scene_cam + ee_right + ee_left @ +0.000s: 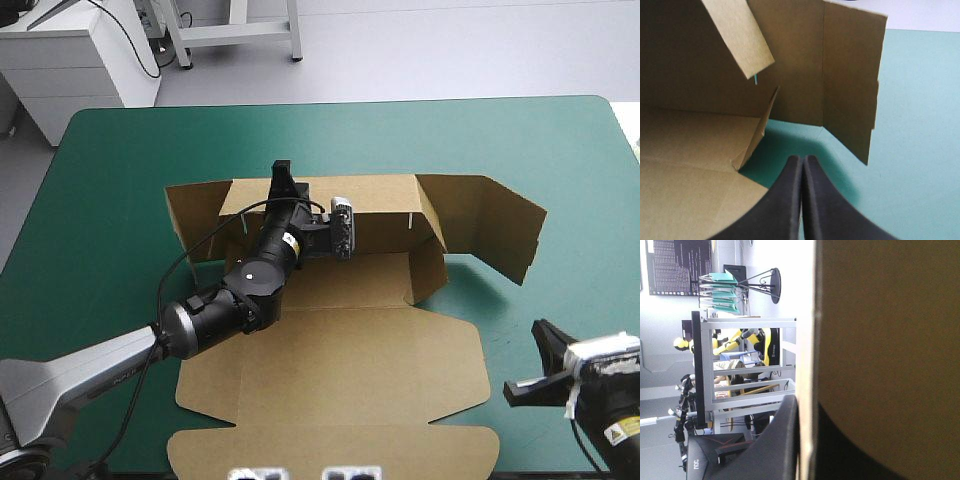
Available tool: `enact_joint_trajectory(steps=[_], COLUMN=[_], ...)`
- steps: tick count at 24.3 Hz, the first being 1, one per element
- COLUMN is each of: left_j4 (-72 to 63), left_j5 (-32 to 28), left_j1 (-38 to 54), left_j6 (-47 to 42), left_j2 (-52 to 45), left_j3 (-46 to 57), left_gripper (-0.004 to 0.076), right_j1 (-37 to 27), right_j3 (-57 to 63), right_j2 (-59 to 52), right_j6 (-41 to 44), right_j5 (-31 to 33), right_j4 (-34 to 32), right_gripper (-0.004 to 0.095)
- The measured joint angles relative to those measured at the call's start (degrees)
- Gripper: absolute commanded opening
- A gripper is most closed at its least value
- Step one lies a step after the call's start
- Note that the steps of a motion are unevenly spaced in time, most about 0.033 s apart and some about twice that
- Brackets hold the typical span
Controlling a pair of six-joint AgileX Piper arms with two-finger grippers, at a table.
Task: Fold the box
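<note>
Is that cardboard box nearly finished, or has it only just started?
Early on. Done: the box has its far wall standing up, with the right flap angled forward. In hand: the left gripper pinches that wall's top edge. Left: the near panels lie flat on the table, and the right gripper, shut and empty, is off the board.

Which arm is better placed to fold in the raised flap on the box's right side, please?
Right. The right fingers are shut, hold nothing and point towards that flap, close ahead of them. The left fingers are shut on the box at its far wall, away from the flap.
</note>
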Motion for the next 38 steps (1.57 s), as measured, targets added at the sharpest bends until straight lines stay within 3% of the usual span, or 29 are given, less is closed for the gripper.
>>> enact_joint_trajectory(steps=[5,15,23,30,38], left_j4=[0.0,0.0,0.2,0.3,0.3], left_j5=[0.7,0.8,0.7,-0.2,-0.5], left_j1=[0.0,-0.1,-0.1,-0.1,-0.1], left_j6=[-2.2,-2.5,-2.5,-2.5,-2.5], left_j2=[0.0,0.0,0.8,0.8,0.8], left_j3=[0.0,0.0,0.1,0.1,0.1], left_gripper=[-0.0009,-0.0008,-0.0009,-0.0008,-0.0009], right_j1=[0.0,0.0,0.0,2.8,6.7], right_j3=[-8.6,-35.5,-58.8,-71.1,-78.0], right_j2=[12.9,42.7,66.2,80.1,90.2], right_j6=[-1.2,-2.9,-3.5,-0.9,5.3], right_j5=[-1.4,2.8,13.8,18.7,22.6], right_j4=[0.9,1.1,5.4,5.5,0.4], right_gripper=[-0.0018,-0.0018,-0.0018,-0.0016,-0.0016])
